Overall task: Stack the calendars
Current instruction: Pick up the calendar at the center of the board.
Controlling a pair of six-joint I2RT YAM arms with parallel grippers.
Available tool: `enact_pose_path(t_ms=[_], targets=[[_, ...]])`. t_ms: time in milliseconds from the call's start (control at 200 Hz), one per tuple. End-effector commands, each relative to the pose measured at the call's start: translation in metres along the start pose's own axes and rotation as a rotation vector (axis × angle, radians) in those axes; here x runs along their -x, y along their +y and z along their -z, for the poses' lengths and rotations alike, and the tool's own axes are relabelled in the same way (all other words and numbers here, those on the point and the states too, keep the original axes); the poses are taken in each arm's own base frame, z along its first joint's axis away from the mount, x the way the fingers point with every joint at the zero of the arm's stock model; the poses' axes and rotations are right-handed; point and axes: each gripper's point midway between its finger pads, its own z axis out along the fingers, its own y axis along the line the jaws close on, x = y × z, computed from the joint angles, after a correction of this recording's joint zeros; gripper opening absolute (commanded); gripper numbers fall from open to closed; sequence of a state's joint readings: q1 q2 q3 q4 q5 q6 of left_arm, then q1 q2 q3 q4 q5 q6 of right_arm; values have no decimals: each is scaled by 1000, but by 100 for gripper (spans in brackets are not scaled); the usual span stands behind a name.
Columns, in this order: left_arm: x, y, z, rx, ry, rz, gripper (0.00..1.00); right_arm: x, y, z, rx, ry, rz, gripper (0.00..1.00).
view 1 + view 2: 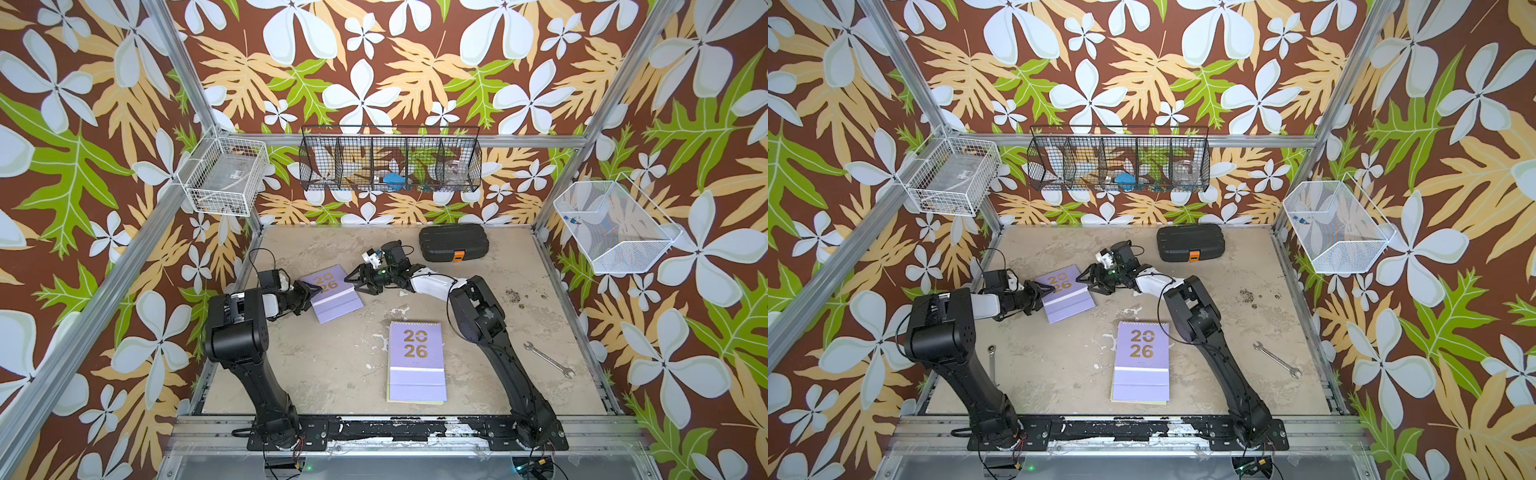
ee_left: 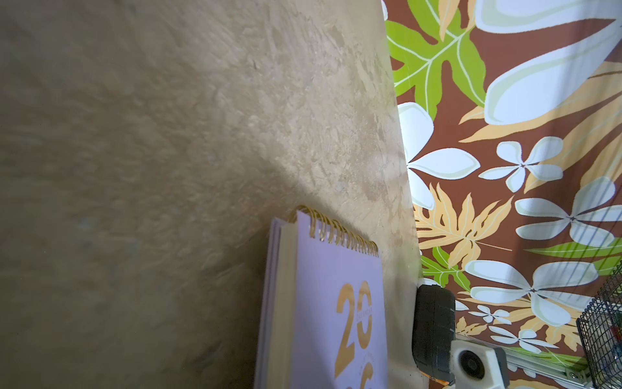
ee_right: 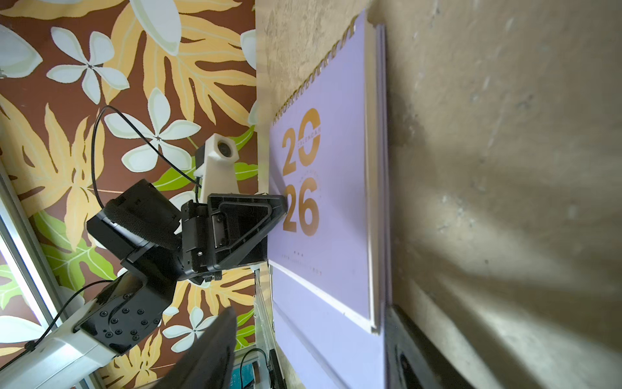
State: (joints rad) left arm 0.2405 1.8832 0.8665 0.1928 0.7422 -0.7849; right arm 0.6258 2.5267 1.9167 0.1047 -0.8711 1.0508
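Calendar flanked — right gripper apart, left gripper at edge, state unclear, case, wrench nearby.

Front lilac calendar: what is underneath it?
A lime-green edge peeks out along the near and left sides of the front lilac calendar, so at least one calendar lies under it. Any others in between are covered and cannot be counted.

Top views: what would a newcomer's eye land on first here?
Both arms meet at a lilac calendar mid-table: the left gripper is at its left side and the right gripper stands open at its right. Nearer the front lies a stack with a lilac cover on top and a lime green edge beneath. Loud floral walls surround everything.
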Motion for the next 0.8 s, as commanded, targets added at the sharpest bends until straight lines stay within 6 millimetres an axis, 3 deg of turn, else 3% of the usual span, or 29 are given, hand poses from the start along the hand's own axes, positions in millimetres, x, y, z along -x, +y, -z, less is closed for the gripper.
enact_pose_path(t_ms=[0,195,395,500,791], targets=[[-11,9,0,34,27,69,36,-2,19,2,55,11,29,70],[-5,-14,6,-59,-3,84,19,3,28,15,61,-12,39,70],[0,-43,19,-141,-29,80,6,15,41,52,67,-83,54,71],[-1,-59,27,-192,-36,83,4,18,51,74,65,-122,75,72],[-41,-110,39,-356,58,79,4,20,61,124,40,-233,84,73]])
